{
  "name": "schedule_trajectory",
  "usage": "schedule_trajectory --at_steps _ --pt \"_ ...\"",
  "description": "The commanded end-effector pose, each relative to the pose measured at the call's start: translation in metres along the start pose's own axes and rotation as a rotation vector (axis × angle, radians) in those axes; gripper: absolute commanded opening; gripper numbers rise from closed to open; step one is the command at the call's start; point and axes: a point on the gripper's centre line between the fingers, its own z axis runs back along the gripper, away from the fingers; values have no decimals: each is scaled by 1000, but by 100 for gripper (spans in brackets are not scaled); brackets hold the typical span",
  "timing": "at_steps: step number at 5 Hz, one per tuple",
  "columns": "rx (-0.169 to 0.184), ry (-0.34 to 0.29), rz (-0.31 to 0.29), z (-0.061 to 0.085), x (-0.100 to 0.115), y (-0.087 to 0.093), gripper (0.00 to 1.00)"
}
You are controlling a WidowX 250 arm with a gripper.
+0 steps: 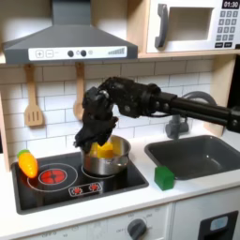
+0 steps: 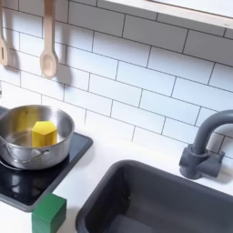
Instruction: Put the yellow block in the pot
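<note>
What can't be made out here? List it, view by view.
- First exterior view: the gripper is a dark blur above the pot, so open or shut is unclear.
- First exterior view: the yellow block is partly covered by the gripper and the pot wall.
- Second exterior view: the pot and green cube are cut off by the second exterior view's edges.
</note>
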Motion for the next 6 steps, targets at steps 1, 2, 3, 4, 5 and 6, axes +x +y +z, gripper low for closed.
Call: schedule_trajectory --at_steps 1,2,3,4,5,6 --pt "29 -46 54 -13 18 25 100" --pt "30 -82 44 -13 28 25 100" --pt "26 -152 -1 -16 44 29 100" --pt "31 -218 -15 -14 58 27 100" --pt "33 -216 -15 -12 56 28 100" --pt "34 -216 -18 -12 56 28 100"
